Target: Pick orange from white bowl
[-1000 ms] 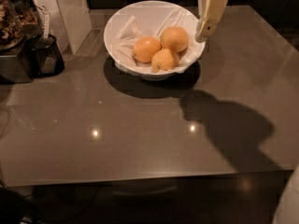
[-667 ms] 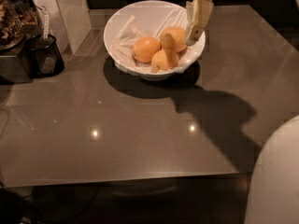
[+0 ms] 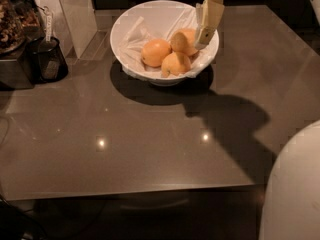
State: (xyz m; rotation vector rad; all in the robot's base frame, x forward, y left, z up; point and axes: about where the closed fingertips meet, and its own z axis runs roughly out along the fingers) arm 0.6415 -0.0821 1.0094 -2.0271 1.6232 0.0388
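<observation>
The white bowl (image 3: 119, 31) stands at the back middle of the table, lined with crumpled white paper. Three oranges lie in it: one at the left (image 3: 155, 51), one at the front (image 3: 176, 64), and one at the back right (image 3: 186, 40). My gripper (image 3: 202, 40) comes down from the top edge of the view over the bowl's right side. Its tip is right at the back right orange and hides part of it. I cannot tell whether it touches that orange.
The bowl sits on a glossy grey-brown table (image 3: 150, 149). A small dark container (image 3: 47, 59) and a dark appliance (image 3: 15, 44) stand at the back left, beside a pale upright panel (image 3: 75, 9). A white part of my body (image 3: 295, 189) fills the lower right corner.
The gripper has moved left from the bowl's right rim to over the bowl, at the back right orange. My white body part takes up more of the lower right.
</observation>
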